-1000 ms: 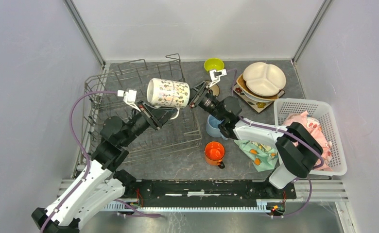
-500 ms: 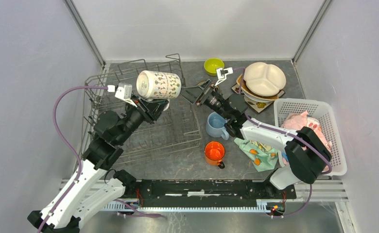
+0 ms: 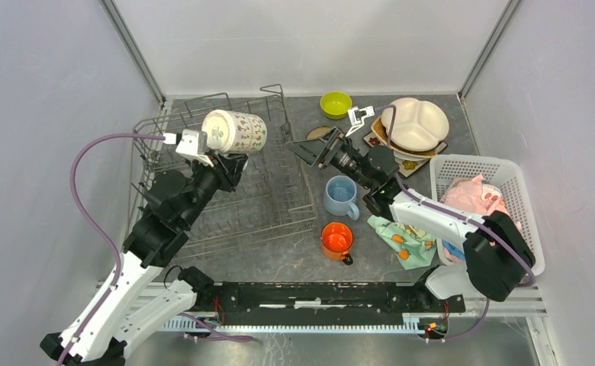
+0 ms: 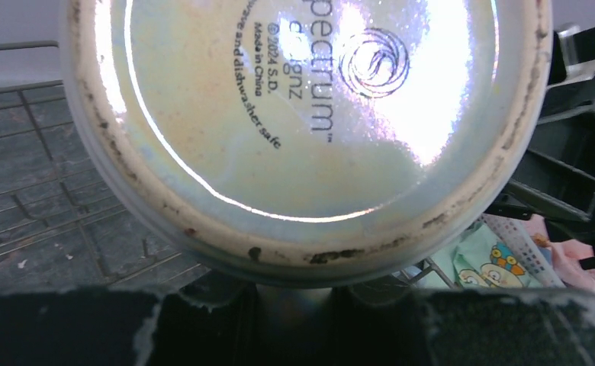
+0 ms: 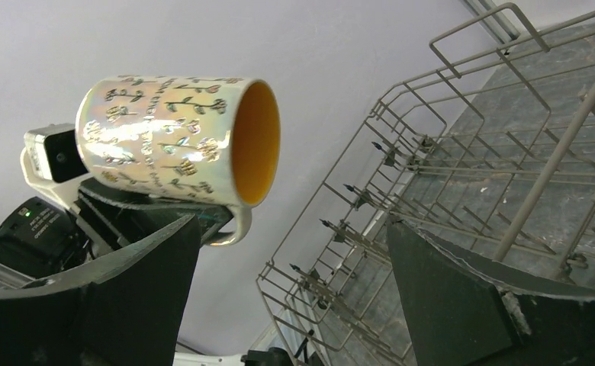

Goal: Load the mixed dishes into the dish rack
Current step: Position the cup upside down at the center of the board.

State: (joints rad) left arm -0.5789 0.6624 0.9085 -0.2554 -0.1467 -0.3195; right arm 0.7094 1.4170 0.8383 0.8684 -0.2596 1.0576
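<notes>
The left gripper [image 3: 233, 160] held by its handle a glossy white mug [image 3: 235, 131], sprig-patterned and orange inside, tipped on its side in the air above the far part of the grey wire dish rack [image 3: 279, 207], while the right gripper [image 3: 308, 150] hung wide open and empty just beside the rack's right edge.

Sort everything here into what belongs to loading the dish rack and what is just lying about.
Belongs to the job: dish rack, patterned mug, light-blue mug, orange mug, lime-green bowl, cream three-section plate, plates stacked beneath it.
Lying about: teal patterned cloth, white plastic basket, pink cloth.
</notes>
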